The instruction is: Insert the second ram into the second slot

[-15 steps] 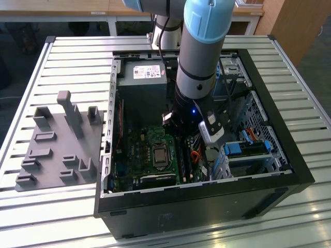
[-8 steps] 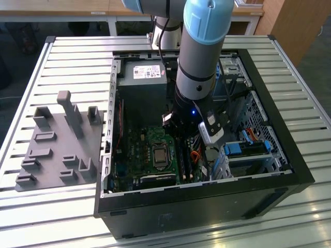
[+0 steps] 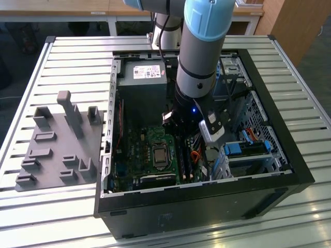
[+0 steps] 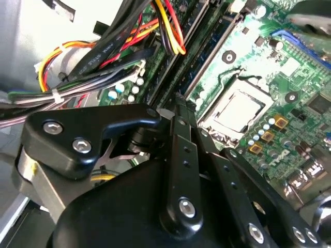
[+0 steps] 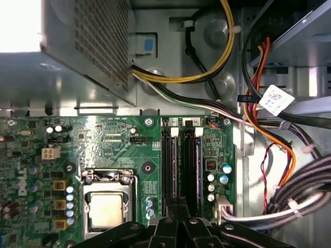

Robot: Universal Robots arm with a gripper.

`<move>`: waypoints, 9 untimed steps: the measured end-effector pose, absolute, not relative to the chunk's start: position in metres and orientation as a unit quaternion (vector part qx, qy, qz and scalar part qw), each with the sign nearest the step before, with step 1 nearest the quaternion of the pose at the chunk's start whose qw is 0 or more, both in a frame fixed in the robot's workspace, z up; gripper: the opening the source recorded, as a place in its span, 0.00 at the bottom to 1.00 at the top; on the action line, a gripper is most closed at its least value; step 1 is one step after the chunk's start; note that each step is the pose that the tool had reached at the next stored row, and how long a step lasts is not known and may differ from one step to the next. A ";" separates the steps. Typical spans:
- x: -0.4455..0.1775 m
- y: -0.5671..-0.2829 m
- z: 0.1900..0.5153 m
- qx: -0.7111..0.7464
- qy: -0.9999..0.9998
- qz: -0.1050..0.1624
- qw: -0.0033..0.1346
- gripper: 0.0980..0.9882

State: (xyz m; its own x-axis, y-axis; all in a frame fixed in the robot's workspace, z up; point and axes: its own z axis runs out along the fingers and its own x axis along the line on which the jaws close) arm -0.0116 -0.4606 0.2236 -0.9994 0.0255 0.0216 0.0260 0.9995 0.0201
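Lying open on a slatted metal table (image 3: pixel 67 51), the black desktop computer case (image 3: pixel 207 199) takes the grey, pale-blue-capped robot arm (image 3: pixel 199 57) from above. Its black gripper (image 5: pixel 177 219) hangs low over the green motherboard (image 5: pixel 103 150), just above the long black memory slots (image 5: pixel 181 165) beside the silver processor socket (image 5: pixel 106 206). Whether its fingers grip anything, I cannot tell; the second ram cannot be made out.

An open computer case (image 3: pixel 289 175) lies on the table (image 3: pixel 72 62), a parts holder (image 3: pixel 57 144) at the exterior view's left.

Green motherboard (image 5: pixel 129 170) — black pincer (image 5: pixel 178 206), black case (image 5: pixel 170 46).
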 end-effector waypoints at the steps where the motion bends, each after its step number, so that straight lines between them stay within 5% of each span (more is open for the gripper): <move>1: -0.012 -0.461 0.225 -0.013 -1.000 -0.010 0.011 0.01; 9: -0.012 -0.461 0.230 -0.013 -1.000 -0.010 0.011 0.01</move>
